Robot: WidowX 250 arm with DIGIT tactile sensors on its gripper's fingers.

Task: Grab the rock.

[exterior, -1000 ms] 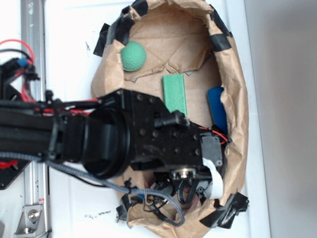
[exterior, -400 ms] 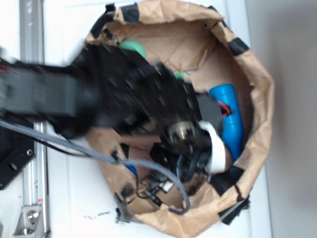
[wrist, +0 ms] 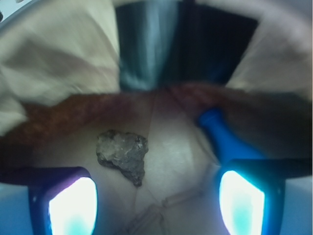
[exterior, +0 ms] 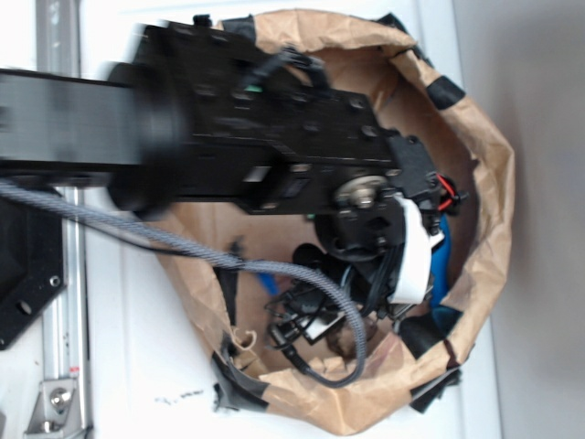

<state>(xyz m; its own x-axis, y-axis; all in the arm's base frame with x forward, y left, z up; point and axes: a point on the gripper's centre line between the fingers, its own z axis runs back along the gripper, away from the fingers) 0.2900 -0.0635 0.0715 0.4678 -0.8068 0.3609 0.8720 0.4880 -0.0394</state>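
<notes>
The rock (wrist: pixel 122 154), a lumpy grey-brown stone, lies on the paper floor of the bin in the wrist view. It sits just ahead of my left finger, left of the centre line. My gripper (wrist: pixel 156 198) is open; its two fingers frame the bottom corners and nothing is between them. The rock is apart from both fingers. In the exterior view my gripper (exterior: pixel 306 315) points down into the lower part of the bin, and the arm and cables hide the rock.
The crumpled brown paper bin (exterior: pixel 489 192) with black tape patches surrounds the gripper closely. A blue object (wrist: pixel 222 139) lies by the right finger, also seen as the blue object (exterior: pixel 445 233) at the lower left of the bin floor. A grey braided cable (exterior: pixel 183 242) loops over the bin.
The arm has swung toward the top of the exterior view and now covers the green ball and green block. The paper bin has shifted and changed shape. The gripper stays open.
</notes>
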